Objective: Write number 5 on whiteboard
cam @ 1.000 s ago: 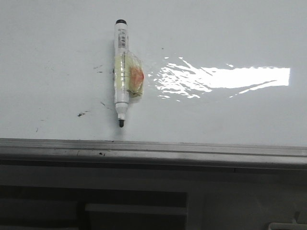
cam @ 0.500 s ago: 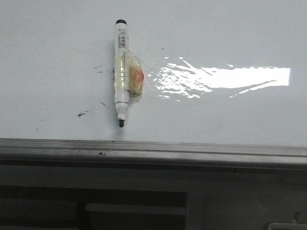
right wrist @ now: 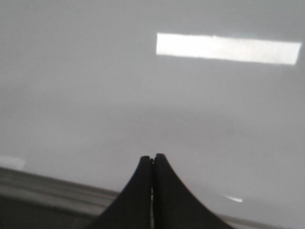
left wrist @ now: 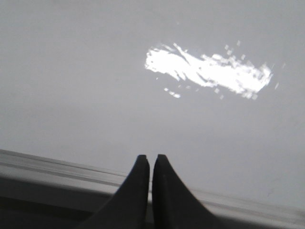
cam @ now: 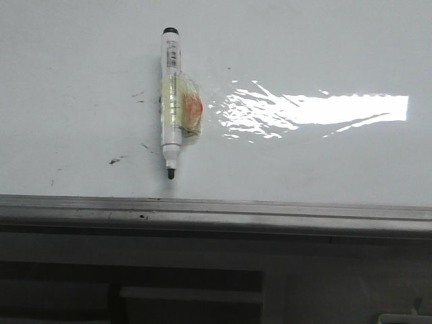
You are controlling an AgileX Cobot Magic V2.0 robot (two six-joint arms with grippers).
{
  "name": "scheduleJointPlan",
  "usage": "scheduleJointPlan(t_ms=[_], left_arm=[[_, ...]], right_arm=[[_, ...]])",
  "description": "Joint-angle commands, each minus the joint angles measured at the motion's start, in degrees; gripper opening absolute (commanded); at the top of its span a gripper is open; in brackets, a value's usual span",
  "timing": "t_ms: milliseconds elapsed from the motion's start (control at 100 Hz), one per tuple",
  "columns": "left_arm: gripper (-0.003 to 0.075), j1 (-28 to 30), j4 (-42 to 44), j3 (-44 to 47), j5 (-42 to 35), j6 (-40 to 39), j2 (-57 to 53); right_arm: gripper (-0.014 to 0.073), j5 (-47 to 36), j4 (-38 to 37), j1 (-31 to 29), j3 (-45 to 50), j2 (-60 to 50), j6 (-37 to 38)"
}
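whiteboard (cam: pixel 304 40): no number 5 made out | marker (cam: pixel 171 101) lain upper left, tape-wrapped | left gripper (left wrist: pixel 150 162), right gripper (right wrist: pixel 152 160): jaws closed, empty

The whiteboard (cam: pixel 324 47) is glossy white with a bright white glare patch and a few small black specks; its edge rail (cam: pixel 270 214) is grey. The marker (cam: pixel 170 101) has a white body, black tip and black end, with yellowish clear tape holding something orange-red, maybe a sticker. Both claws look black.
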Motion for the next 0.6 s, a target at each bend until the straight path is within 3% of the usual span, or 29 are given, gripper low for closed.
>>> scheduleJointPlan(t_ms=[0, 90, 200, 280, 390, 590], left_arm=[[-0.0020, -0.21, -16.08, 1.40, -5.03, -0.45, -1.65], [-0.0020, -0.21, -23.81, 1.40, -5.27, -0.45, -1.65], [-0.0020, -0.21, -33.67, 1.40, -5.38, -0.45, -1.65], [-0.0020, -0.21, -36.14, 0.69, -5.65, 0.01, -1.54], [-0.0020, -0.40, -30.52, -3.21, -3.56, 4.79, -1.28], [-0.0020, -0.40, -9.32, -16.82, 3.73, 6.96, 9.63]], right_arm=[[-0.0063, -10.14, 3.40, -0.25, 1.18, -0.84, -0.23], [-0.0063, -13.56, 13.00, -0.25, 1.18, -0.84, -0.23], [-0.0063, -14.58, 14.52, -0.25, 1.18, -0.84, -0.23], [-0.0063, -17.48, 20.35, -0.25, 0.38, -0.84, -0.23], [-0.0063, -17.15, 22.58, -0.25, -4.47, -0.42, -0.23], [-0.0063, -0.54, 13.94, -0.25, -18.35, 7.72, -1.83]])
